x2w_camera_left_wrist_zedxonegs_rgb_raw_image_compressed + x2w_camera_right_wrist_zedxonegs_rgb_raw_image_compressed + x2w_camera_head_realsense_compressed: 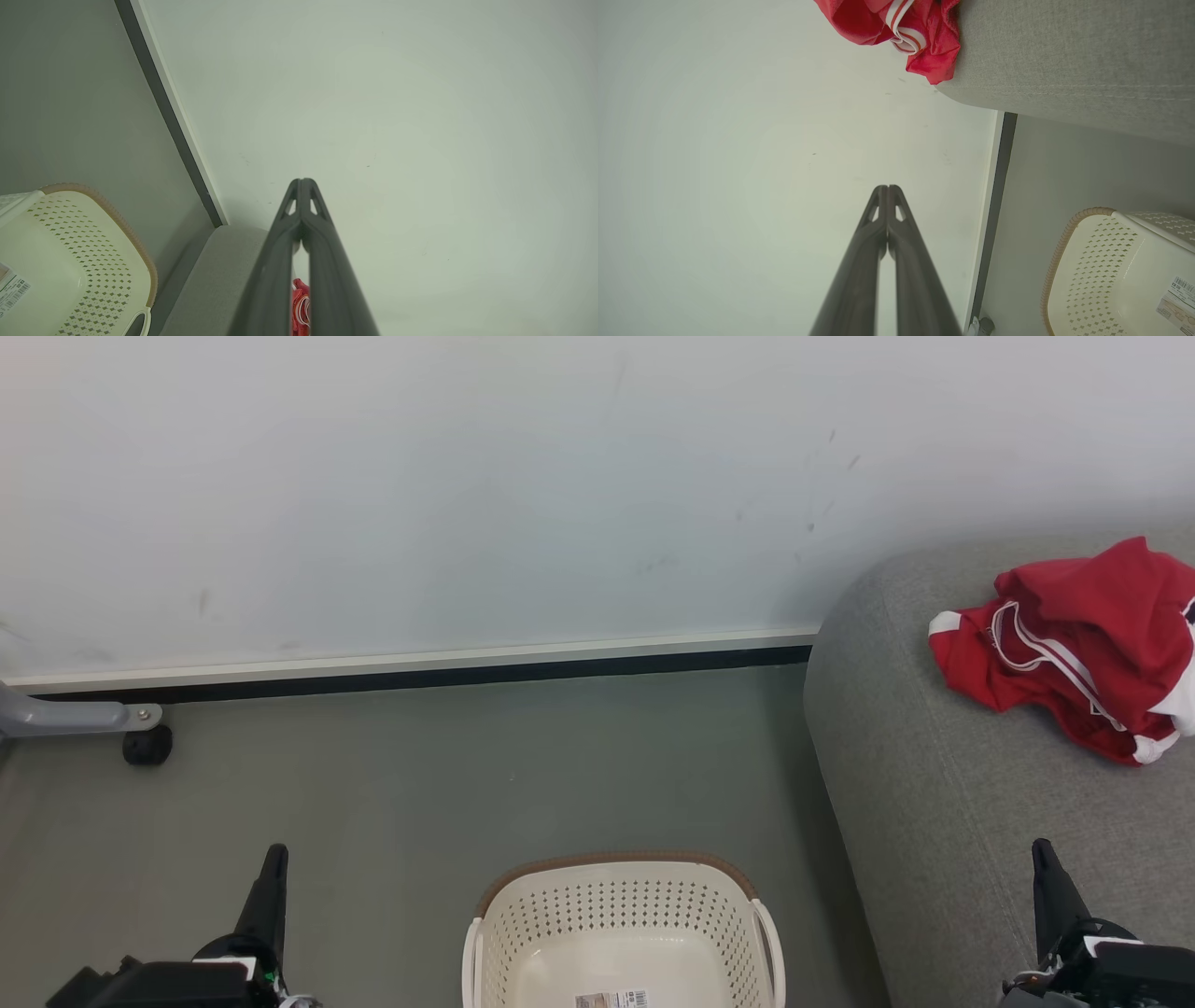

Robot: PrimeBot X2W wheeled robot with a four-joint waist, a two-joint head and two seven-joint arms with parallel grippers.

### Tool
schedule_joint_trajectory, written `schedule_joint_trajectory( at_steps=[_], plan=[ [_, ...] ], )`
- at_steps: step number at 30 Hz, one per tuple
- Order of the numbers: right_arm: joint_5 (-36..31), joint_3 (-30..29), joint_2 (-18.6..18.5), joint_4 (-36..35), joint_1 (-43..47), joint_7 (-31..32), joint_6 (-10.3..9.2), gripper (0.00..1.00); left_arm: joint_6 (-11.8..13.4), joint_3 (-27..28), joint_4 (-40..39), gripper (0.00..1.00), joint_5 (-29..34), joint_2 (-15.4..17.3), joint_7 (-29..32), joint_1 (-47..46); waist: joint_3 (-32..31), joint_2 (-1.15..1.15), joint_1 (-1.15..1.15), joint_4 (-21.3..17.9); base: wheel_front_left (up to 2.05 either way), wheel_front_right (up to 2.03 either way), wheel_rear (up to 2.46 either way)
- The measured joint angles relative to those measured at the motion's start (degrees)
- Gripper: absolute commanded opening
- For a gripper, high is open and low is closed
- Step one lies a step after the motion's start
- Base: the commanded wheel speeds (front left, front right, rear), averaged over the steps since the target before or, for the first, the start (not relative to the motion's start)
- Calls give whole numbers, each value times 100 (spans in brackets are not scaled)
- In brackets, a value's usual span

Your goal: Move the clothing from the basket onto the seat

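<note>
Red clothing [1074,649] with white trim lies crumpled on the grey seat [943,784] at the right; a patch of it shows in the right wrist view [896,23] and a sliver in the left wrist view [300,305]. The cream basket [621,933] with a brown rim stands on the floor at bottom centre, holding nothing but a label on its bottom. My left gripper [274,854] is at lower left, shut and holding nothing, its fingertips pressed together [303,183]. At lower right, over the seat's front, my right gripper [1042,849] is also shut and holds nothing [888,189].
A white wall [467,495] with a dark baseboard runs behind the grey floor [420,784]. A grey metal leg with a black caster [147,745] juts in at the far left. The seat's rounded corner [840,616] nearly meets the wall.
</note>
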Motion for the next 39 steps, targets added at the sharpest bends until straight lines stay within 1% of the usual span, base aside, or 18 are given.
schedule_joint_trajectory(
  at_steps=[39],
  plan=[
    [0, 0, 0, -1, 0, 0, 0, 0, 0, 0, -1, 0, 0, 0, 0, 0, 1, 0, 0, 0, 0, 0, 0]
  ],
)
